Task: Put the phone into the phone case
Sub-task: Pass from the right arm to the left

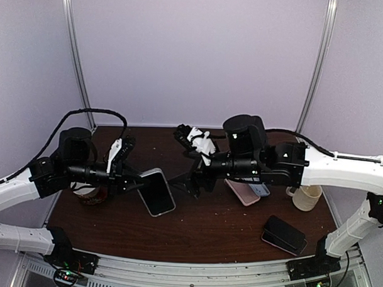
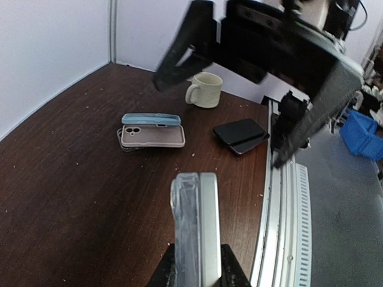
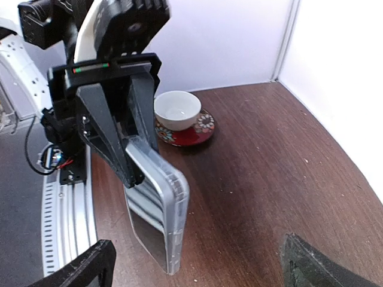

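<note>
phone (image 1: 157, 193) pinched in left hand (image 1: 136, 182); right hand (image 1: 193, 181) near, spread wide

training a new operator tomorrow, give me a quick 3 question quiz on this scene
1. True or false: the right gripper stands open.
2. What does the left gripper hold? A) a mug B) the phone in a clear case C) a spoon
3. Short answer: what does the white cup sit on?
Key: 1 true; 2 B; 3 a red patterned saucer.
</note>
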